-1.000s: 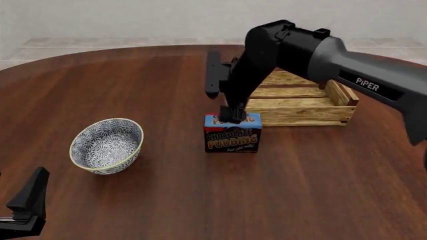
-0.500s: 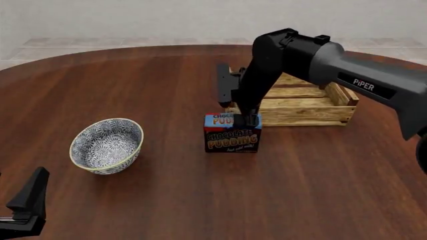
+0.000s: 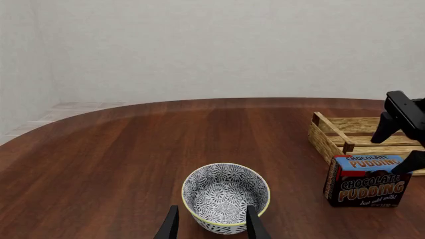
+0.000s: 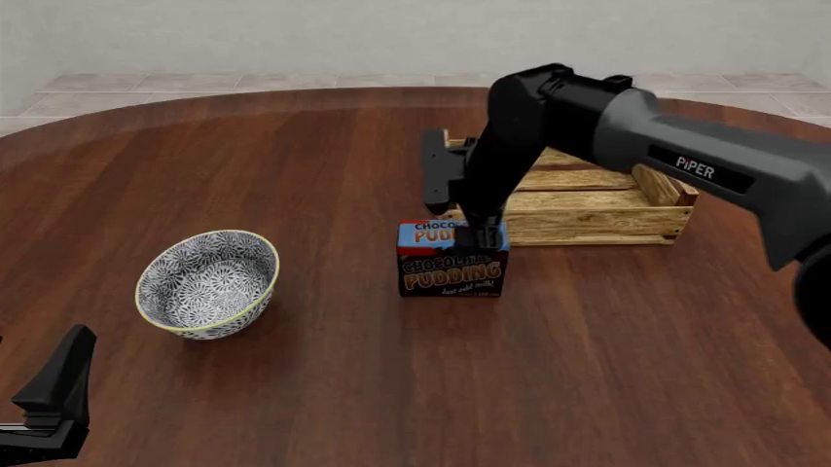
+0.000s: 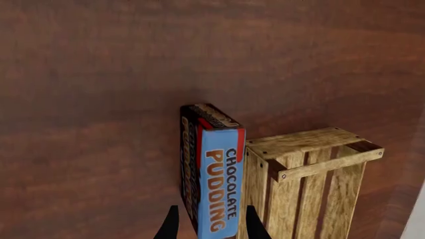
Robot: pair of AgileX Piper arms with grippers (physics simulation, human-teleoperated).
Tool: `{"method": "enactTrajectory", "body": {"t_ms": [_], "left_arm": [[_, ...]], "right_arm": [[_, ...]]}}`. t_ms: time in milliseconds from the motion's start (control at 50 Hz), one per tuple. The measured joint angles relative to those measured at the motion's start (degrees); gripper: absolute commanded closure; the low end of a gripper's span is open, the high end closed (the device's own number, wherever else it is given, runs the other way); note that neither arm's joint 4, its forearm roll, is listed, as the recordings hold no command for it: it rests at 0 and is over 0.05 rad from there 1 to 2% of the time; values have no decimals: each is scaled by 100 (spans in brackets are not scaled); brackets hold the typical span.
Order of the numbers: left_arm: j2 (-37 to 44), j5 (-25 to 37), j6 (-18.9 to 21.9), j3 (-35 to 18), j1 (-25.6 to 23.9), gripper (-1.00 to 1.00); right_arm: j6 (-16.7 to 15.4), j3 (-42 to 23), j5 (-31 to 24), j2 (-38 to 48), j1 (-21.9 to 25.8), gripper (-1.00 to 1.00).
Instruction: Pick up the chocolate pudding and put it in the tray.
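The pudding box [image 4: 451, 259] is standing upright on the table [image 4: 325, 156], just in front of the wooden tray [image 4: 591, 206]. The right gripper [image 4: 484, 236] is straddling its top, fingers wide apart on either side. The patterned bowl [image 4: 208, 282] is sitting well apart. The left gripper [image 3: 211, 226] is resting open.

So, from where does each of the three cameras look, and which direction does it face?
Front view: above and behind the arms, facing forward and down on the table; shows right arm, left pincer.
Left wrist view: behind the left pincer, facing the bowl.
Right wrist view: behind the right pincer, facing straight down on the chocolate pudding beside the tray.
Shared: all three show pudding and tray.
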State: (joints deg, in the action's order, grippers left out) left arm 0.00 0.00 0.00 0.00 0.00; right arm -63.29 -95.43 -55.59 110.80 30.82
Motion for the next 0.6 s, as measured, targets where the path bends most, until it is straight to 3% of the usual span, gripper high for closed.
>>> {"method": "enactTrajectory", "body": {"t_ms": [600], "left_arm": [[0, 0, 0, 0, 0, -100]], "right_arm": [[321, 45, 231, 266, 36, -100]]}}
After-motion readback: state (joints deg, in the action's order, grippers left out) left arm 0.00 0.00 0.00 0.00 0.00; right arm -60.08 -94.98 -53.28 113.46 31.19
